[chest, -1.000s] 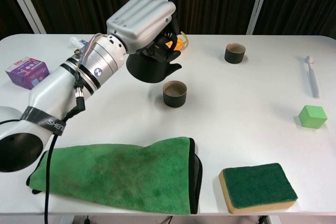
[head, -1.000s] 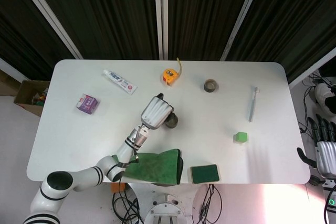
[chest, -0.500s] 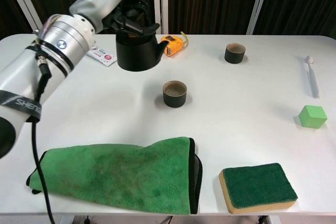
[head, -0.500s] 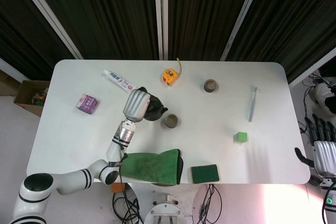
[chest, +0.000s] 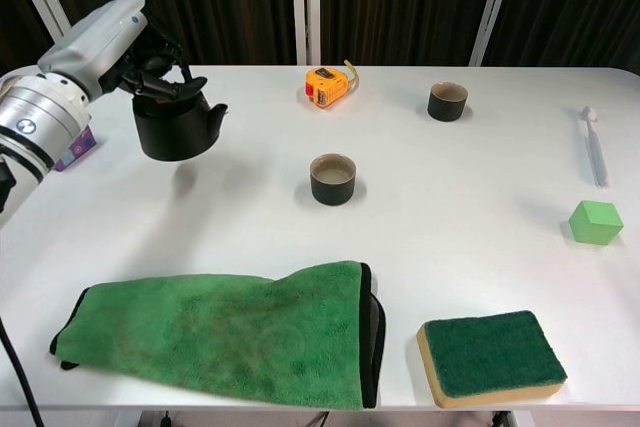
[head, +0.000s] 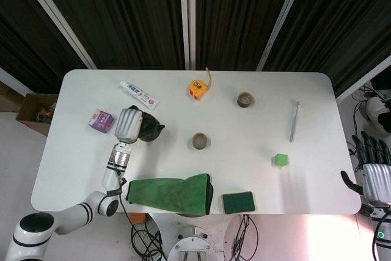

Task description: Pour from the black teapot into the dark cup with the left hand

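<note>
On table (chest: pixel 480 247) | one black teapot (chest: pixel 172 130) in left hand (chest: pixel 110 42) | two cups: dark cup (chest: pixel 333 178), far cup (chest: pixel 447 101)

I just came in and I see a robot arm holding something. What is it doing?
The robot's left hand is holding a black teapot up above the table, off to the left side. The teapot is upright, with its spout pointing toward a dark cup in the middle of the table, but it is well away from the cup. Nothing is being poured. The right hand hangs open past the table's right edge, holding nothing.
</note>
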Tool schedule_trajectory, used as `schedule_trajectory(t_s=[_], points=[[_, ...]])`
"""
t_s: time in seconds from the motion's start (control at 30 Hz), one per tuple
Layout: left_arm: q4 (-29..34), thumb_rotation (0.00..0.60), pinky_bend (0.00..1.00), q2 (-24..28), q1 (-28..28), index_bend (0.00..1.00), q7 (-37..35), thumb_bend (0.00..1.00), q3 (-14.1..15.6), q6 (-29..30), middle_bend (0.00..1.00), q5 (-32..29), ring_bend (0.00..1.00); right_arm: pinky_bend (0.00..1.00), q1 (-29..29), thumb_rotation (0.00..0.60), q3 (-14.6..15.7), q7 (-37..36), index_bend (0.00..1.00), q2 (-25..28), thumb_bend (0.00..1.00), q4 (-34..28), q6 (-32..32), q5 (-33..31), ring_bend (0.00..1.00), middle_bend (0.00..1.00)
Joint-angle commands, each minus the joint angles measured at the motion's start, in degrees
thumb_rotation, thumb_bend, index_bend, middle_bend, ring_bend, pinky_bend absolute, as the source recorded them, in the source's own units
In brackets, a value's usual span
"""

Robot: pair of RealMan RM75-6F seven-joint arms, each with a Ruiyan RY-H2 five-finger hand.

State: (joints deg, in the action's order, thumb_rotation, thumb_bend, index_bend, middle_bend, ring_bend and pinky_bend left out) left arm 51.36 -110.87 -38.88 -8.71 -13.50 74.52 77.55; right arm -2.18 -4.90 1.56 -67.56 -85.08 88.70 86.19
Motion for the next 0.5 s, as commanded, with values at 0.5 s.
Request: schedule_trajectory(t_s=[0.5], points=[[-19.4,0.6,0.56,-8.5,3.0,1.0,-8.9,0.33,3.6,1.2,1.0,3.0,1.0,0.0,0.0,0.6,0.2,1.2,0.0,0.2,0.21,-0.9,0.2,0.3,0.0,0.0]])
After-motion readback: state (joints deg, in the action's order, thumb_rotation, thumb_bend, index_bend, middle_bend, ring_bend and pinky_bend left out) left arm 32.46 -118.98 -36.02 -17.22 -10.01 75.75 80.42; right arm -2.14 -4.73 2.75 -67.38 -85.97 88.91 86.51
